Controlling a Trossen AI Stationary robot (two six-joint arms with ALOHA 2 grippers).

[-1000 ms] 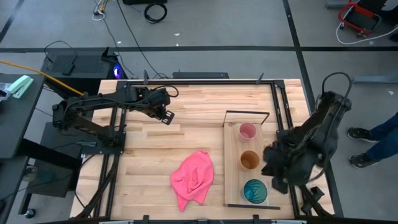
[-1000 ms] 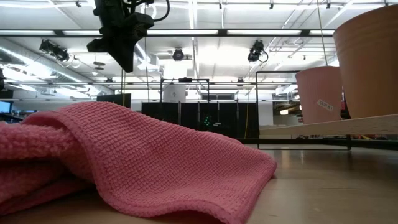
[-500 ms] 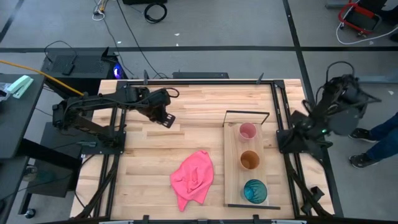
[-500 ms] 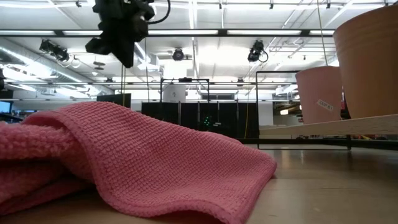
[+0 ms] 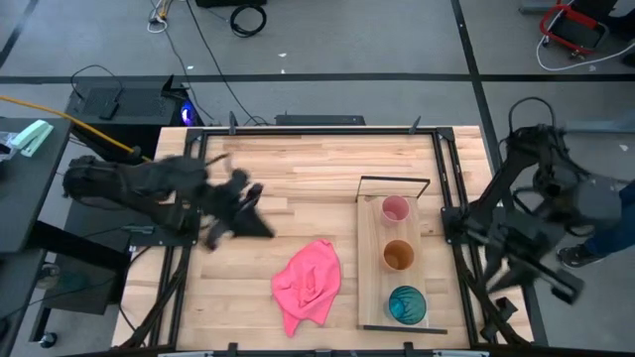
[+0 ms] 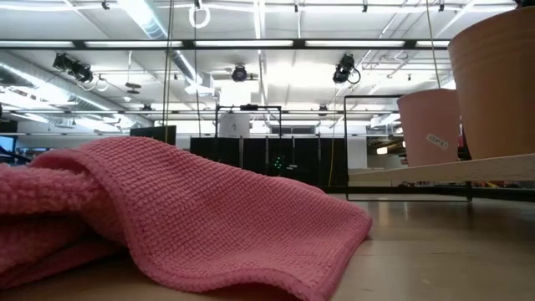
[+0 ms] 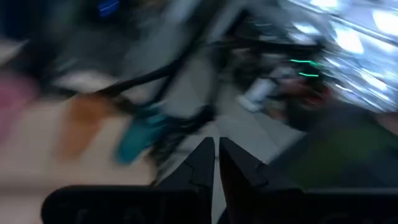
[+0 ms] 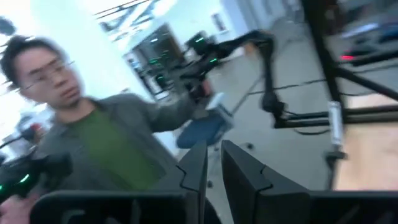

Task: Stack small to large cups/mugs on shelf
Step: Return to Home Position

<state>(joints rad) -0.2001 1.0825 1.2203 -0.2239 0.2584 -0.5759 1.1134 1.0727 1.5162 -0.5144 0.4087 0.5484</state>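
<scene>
Homing | small pink cup point(image 5: 395, 209), orange-brown cup point(image 5: 398, 255), translucent teal cup point(image 5: 406, 303) lined on long light-wood shelf point(image 5: 369, 273) | left gripper point(image 7: 216, 142) over butcher-block counter point(image 5: 317, 164), right gripper point(image 8: 214, 144) beyond its edge, left shut, right part open (retract wide of cups)

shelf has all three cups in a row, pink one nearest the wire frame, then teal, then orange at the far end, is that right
Not quite: the last two are swapped. The high view shows the shelf holding the pink cup nearest the wire frame, then the orange cup, then the teal cup at the far end.
</scene>
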